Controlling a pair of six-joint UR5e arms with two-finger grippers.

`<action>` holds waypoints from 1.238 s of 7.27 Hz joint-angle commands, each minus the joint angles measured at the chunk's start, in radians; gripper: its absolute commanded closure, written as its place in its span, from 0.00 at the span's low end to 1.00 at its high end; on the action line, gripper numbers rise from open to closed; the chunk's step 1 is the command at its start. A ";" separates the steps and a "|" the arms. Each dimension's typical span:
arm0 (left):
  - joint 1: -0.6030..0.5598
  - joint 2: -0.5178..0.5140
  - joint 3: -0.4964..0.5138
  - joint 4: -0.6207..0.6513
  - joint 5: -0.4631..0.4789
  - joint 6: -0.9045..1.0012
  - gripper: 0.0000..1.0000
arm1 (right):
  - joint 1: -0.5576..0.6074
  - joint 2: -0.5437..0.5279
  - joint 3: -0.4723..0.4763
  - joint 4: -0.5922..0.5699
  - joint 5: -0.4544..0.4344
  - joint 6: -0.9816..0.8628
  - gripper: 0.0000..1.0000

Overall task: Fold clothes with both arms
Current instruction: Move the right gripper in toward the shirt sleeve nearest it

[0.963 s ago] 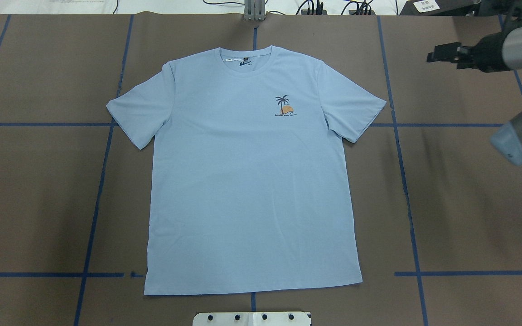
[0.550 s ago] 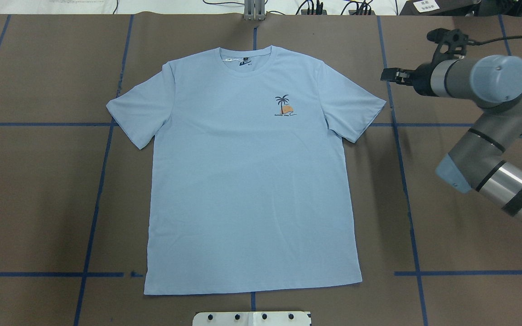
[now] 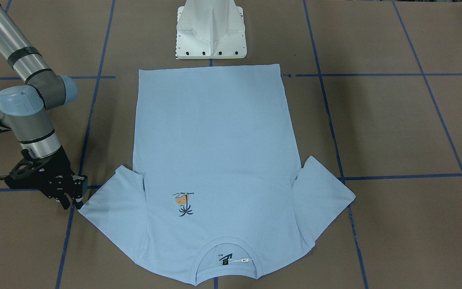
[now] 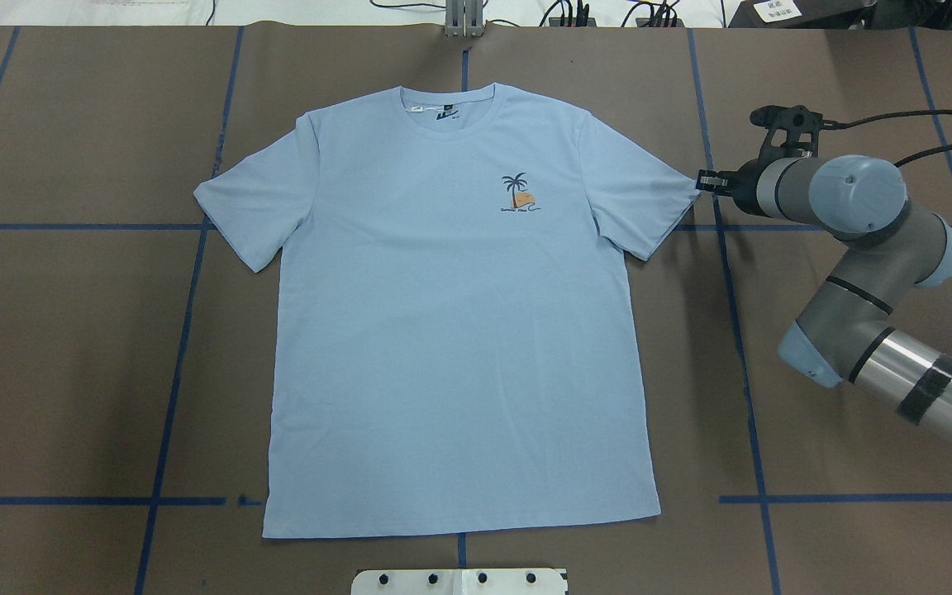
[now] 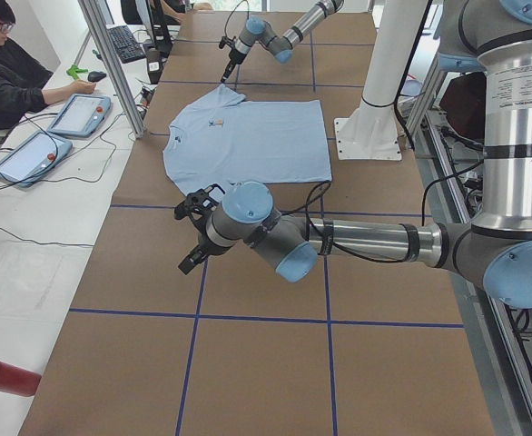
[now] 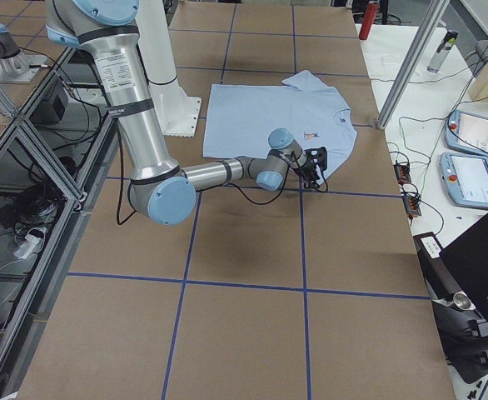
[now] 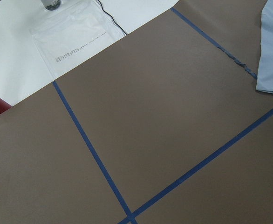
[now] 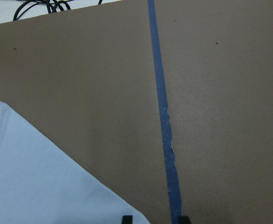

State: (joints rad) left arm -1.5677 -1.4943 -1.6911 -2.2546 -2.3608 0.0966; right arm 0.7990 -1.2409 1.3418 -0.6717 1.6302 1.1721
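Right tool (image 4: 701, 179) low, jaws apart; left tool (image 5: 189, 262) hovering, wrist bent.

The right arm (image 4: 864, 273), at the frame's left, is silver-grey tubing with light blue joint caps, a black band round its shiny tube and thin black cables off the wrist. Its claw (image 4: 700, 180) is black. The left arm (image 5: 366, 241) is built alike. The white pedestal (image 3: 211, 32), top centre, carries dark screws.
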 commanded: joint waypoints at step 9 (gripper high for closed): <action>0.000 0.002 0.002 -0.008 0.000 0.000 0.00 | -0.014 0.024 -0.029 0.000 -0.023 -0.032 0.65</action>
State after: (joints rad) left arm -1.5677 -1.4937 -1.6889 -2.2626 -2.3608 0.0967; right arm 0.7821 -1.2170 1.3137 -0.6715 1.6079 1.1400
